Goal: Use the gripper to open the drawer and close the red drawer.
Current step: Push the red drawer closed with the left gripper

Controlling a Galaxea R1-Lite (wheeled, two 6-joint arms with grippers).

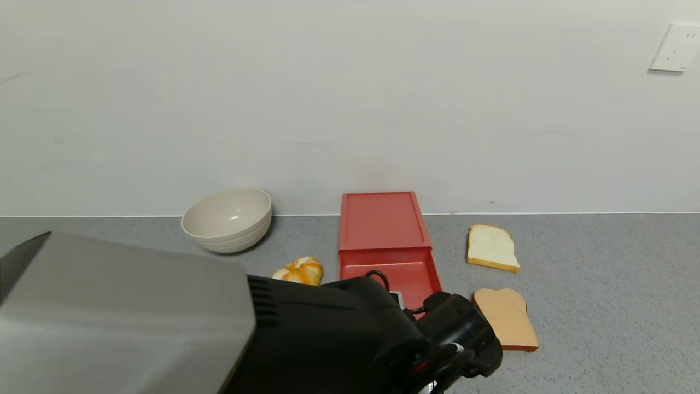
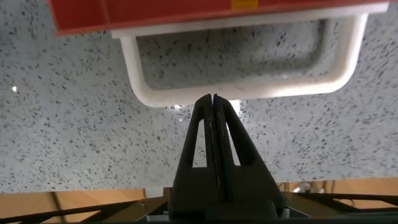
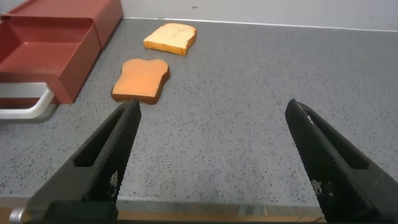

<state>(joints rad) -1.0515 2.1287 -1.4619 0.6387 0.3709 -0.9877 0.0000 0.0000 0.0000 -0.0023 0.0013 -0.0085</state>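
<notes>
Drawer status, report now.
Left gripper shut, tips at white handle. Right gripper open, idle. Drawer tray slid out. Brown toast beside it, not blocking.

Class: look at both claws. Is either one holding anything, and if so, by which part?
Nothing is held. The left claw is shut, its tips at the white handle of the open drawer, not around it. The right claw is open and empty.

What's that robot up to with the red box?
The robot's left claw is shut, its tips right against the white loop handle of the red drawer, whose tray is pulled partly out and looks empty. The right claw hangs open off to the side above the grey counter, holding nothing. A bowl, a small orange pumpkin and two bread slices sit nearby.
</notes>
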